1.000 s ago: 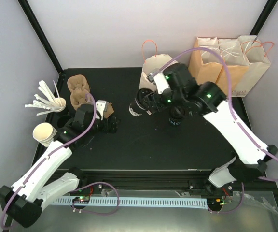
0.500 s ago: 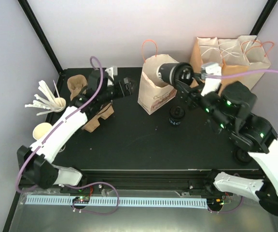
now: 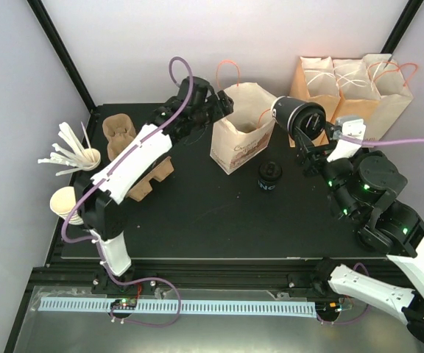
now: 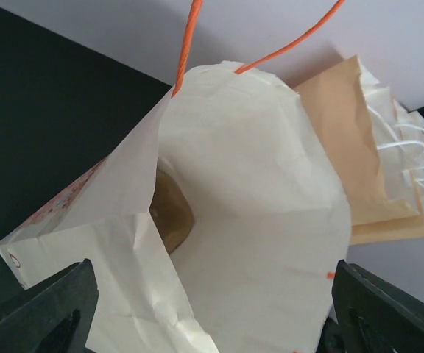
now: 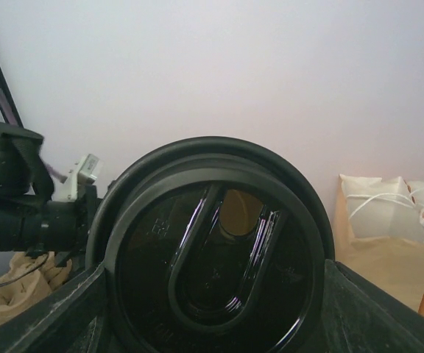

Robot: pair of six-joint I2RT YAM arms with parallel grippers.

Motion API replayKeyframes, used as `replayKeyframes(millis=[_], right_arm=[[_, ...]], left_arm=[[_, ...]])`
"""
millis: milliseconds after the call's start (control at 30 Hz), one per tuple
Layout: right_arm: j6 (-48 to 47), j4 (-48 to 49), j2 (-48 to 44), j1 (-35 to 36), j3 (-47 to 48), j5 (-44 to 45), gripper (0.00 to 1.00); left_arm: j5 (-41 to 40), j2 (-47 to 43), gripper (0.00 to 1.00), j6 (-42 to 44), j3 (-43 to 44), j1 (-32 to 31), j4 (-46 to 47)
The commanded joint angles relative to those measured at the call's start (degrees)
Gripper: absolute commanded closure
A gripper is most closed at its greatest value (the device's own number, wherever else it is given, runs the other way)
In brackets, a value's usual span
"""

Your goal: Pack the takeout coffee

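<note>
Found R gripper clamped on takeout coffee, fingers on opp. sides of cup, close to lid end. Held off table, lying on its side, lid turned back toward wrist cam, base pointing toward white bag. Positioned just right of bag mouth, between it and row of brown bags at back right.

Found L gripper at bag's upper left rim, arm stretched across from left. Fingers wide apart in wrist view, bag mouth and folded rim between them. Cannot tell whether either finger touches paper. Nothing clamped.

White bag upright near back centre, mouth open, orange handles up. Brownish item low inside; ID not possible.

Second black cup w/ lid upright on table, just in front of bag's right corner, apart from both grippers.

Left side: pulp carriers partly under L arm. Stack of white cups at left edge. Cup of white sticks just behind that stack.
</note>
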Motion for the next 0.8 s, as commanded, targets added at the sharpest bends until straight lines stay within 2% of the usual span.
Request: replayKeyframes(millis=[0,67,167,333,400,633,767], right_arm=[[-1.0,2.4,-1.4,0.1,-0.9,1.4,0.5],[-0.3,2.8,-2.1,0.1,-2.0,0.4,0.5],[1.3,3.1,-2.9,0.1,-4.0,-0.8,0.5],[2.7,2.6,-3.6,0.0,-5.6,-2.7,0.5],[2.7,2.1,-3.7,0.1,-5.7,-3.0,0.5],[2.0,1.8,-4.0,0.1,-6.3,-3.4,0.5],[2.3,0.5,-3.0,0.1,-5.6,-3.6,0.5]], left_arm=[[-5.5,4.5,0.14,-2.1,6.3,-1.4,-6.7],[-7.9,6.4,0.18,-2.1,8.3,-2.3,-8.4],[-13.3,8.7,0.19,-1.8,10.9,-3.6,-11.6],[-20.6,12.6,0.25,2.2,13.9,-4.0,-13.7],[-23.0,13.2,0.31,3.7,14.4,-4.0,-14.1],[-26.3,12.8,0.68,14.0,15.4,-4.1,-14.0],[-27.9,10.9,0.86,16.3,15.4,-4.1,-16.9]])
